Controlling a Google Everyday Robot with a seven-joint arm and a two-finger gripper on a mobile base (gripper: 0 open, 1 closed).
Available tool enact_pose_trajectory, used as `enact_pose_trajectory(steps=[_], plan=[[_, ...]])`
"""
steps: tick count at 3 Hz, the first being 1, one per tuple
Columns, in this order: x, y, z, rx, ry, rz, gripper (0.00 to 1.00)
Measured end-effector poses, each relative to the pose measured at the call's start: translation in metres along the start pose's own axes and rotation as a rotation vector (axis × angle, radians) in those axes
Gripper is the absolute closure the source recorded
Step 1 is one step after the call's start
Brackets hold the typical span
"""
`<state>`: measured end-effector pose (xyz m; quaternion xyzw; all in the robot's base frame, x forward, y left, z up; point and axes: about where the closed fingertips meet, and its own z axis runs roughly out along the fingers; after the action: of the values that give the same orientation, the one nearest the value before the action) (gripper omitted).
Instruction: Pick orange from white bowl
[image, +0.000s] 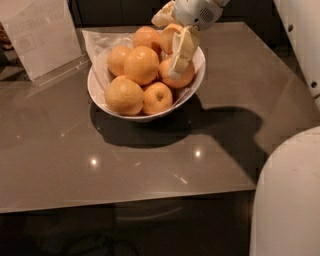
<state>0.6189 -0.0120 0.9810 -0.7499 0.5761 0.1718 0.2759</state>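
Observation:
The white bowl (102, 99) stands at the back middle of the grey table, piled with several oranges. My gripper (169, 44) reaches down from the top into the bowl's back right side. Its fingers are open and stand on either side of a large bright orange (168, 36). The near finger (182, 50) lies in front of that orange and over another orange (181, 79) below it. The far finger (162, 15) is behind it. Other oranges include a big one in the middle (141, 65), a paler one at the front left (123, 96) and a smaller one with a dimple (157, 98).
A clear sign stand with paper (40, 35) is at the back left. A crumpled clear plastic sheet (95, 42) lines the bowl, sticking out at its back left. My white body (290, 195) fills the lower right, and a white arm part (300, 40) the upper right. The table's front edge (125, 205) runs across below.

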Motion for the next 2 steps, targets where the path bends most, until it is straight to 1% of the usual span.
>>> enact_pose_trajectory(steps=[1, 2], plan=[[-0.006, -0.002, 0.022, -0.039, -0.053, -0.023, 0.00], [-0.012, -0.003, 0.044, -0.089, -0.110, -0.044, 0.00]])
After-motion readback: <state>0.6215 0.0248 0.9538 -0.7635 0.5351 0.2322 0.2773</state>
